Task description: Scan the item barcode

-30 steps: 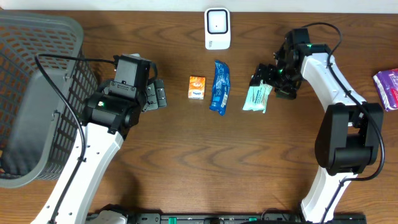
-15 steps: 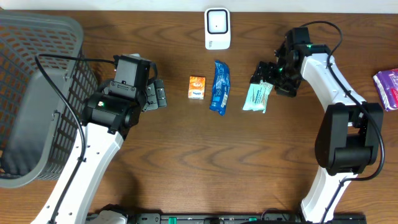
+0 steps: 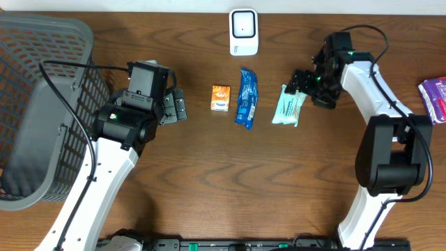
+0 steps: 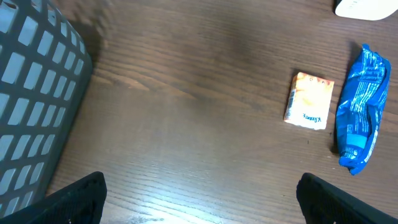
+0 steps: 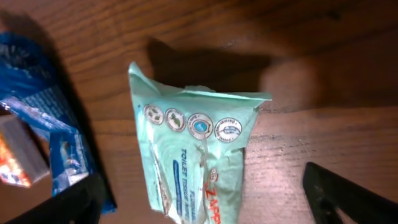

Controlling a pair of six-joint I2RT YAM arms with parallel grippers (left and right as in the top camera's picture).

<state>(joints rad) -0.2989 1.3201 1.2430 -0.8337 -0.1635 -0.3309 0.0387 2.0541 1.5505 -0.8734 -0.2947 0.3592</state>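
Wooden table (image 3: pixel 223 181), scanner (image 3: pixel 244 31) far edge, basket (image 3: pixel 49 24) left

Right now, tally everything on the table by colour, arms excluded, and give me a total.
Orange box: 1
Blue packet: 1
Mint-green tissue pack: 1
Purple pack: 1
White scanner: 1
Grey basket: 1
Total: 6

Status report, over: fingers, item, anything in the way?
Left fingers open, empty. Right fingers open over green packet, no grip yet. Blue packet close beside.
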